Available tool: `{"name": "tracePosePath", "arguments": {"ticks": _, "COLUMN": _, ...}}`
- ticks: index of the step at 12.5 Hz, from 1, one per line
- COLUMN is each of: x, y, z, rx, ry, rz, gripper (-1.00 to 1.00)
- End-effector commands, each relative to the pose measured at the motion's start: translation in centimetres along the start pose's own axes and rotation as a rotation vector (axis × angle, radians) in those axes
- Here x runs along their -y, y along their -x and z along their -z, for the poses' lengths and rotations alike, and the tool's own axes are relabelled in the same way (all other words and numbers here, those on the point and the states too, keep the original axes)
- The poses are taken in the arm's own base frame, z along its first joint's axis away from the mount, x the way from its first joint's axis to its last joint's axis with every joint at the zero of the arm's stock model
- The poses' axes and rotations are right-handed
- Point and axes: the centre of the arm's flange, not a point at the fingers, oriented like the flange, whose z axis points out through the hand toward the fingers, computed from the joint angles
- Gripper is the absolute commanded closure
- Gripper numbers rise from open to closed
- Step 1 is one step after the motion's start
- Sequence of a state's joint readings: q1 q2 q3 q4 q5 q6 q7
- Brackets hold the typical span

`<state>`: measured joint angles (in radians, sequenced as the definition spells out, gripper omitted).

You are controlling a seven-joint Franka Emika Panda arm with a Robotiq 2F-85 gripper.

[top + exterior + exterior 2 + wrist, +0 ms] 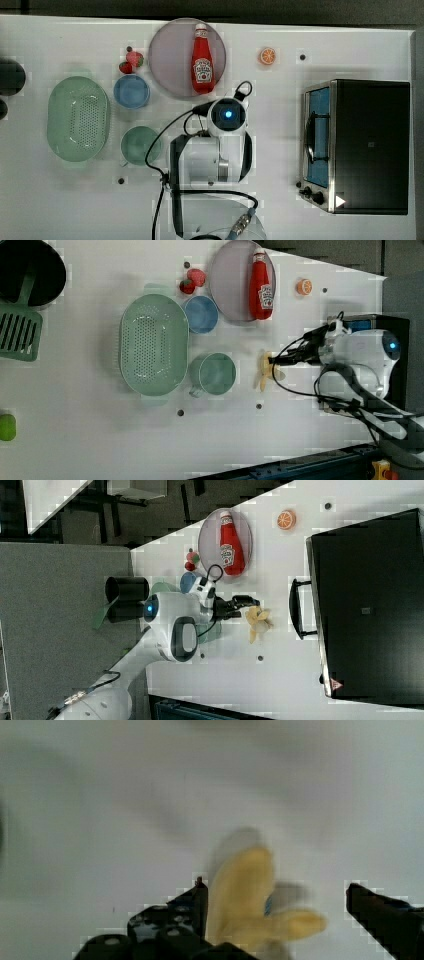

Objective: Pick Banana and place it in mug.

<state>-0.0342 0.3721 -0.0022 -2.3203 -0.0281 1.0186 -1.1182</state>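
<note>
The banana (263, 371) lies on the white table, yellow peel splayed open, a short way to the left view's right of the pale-green mug (217, 373). My gripper (273, 360) is down over the banana's upper end in the left view. In the wrist view the jaws stand open on either side of the banana (245, 895): one black finger (192, 907) sits right against the peel, the other finger (380, 912) stands well apart from it. The banana (257, 620) rests on the table in the right view, just past my gripper (251, 602). The mug (141, 145) is upright and holds nothing.
A blue cup (131, 91) and a green perforated basket (78, 118) stand beside the mug. A ketchup bottle (202, 60) lies on a round plate (170, 60). Strawberries (131, 61), an orange slice (267, 55) and a toaster oven (365, 145) sit around.
</note>
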Motion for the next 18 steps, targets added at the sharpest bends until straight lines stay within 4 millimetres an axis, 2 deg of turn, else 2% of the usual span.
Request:
{"name": "tracePosePath", "arguments": {"ticks": 1, "x": 0.3, "y": 1.2, "z": -1.4, "rx": 0.017, "ry": -0.003, "rz": 0.058, "gripper": -0.19}}
{"name": "tracePosePath", "arguments": {"ticks": 3, "x": 0.6, "y": 2.0, "z": -2.1, "rx": 0.033, "ry": -0.009, "rz": 0.058, "gripper": 0.25}}
{"name": "tracePosePath", "arguments": {"ticks": 4, "x": 0.5, "y": 1.8, "z": -1.9, "rx": 0.021, "ry": -0.005, "rz": 0.057, "gripper": 0.54}}
{"name": "tracePosePath", "arguments": {"ticks": 5, "x": 0.5, "y": 1.8, "z": -1.6, "rx": 0.015, "ry": -0.002, "rz": 0.057, "gripper": 0.57}}
{"name": "tracePosePath", "arguments": {"ticks": 7, "x": 0.0, "y": 1.4, "z": 0.9, "rx": -0.029, "ry": 0.016, "rz": 0.047, "gripper": 0.57}}
{"name": "tracePosePath", "arguments": {"ticks": 9, "x": -1.8, "y": 1.2, "z": 9.3, "rx": -0.144, "ry": 0.064, "rz": 0.008, "gripper": 0.57}}
{"name": "tracePosePath", "arguments": {"ticks": 10, "x": -2.3, "y": 1.4, "z": 12.8, "rx": -0.174, "ry": 0.074, "rz": -0.004, "gripper": 0.57}}
{"name": "tracePosePath", "arguments": {"ticks": 13, "x": -2.3, "y": 3.3, "z": 21.3, "rx": -0.147, "ry": 0.057, "rz": -0.032, "gripper": 0.57}}
{"name": "tracePosePath", "arguments": {"ticks": 16, "x": -0.4, "y": 4.7, "z": 28.4, "rx": -0.077, "ry": 0.025, "rz": -0.142, "gripper": 0.57}}
{"name": "tracePosePath", "arguments": {"ticks": 17, "x": 1.8, "y": 4.7, "z": 30.4, "rx": -0.057, "ry": 0.025, "rz": -0.178, "gripper": 0.57}}
{"name": "tracePosePath", "arguments": {"ticks": 18, "x": 3.5, "y": 4.2, "z": 31.3, "rx": -0.066, "ry": 0.034, "rz": -0.192, "gripper": 0.57}}
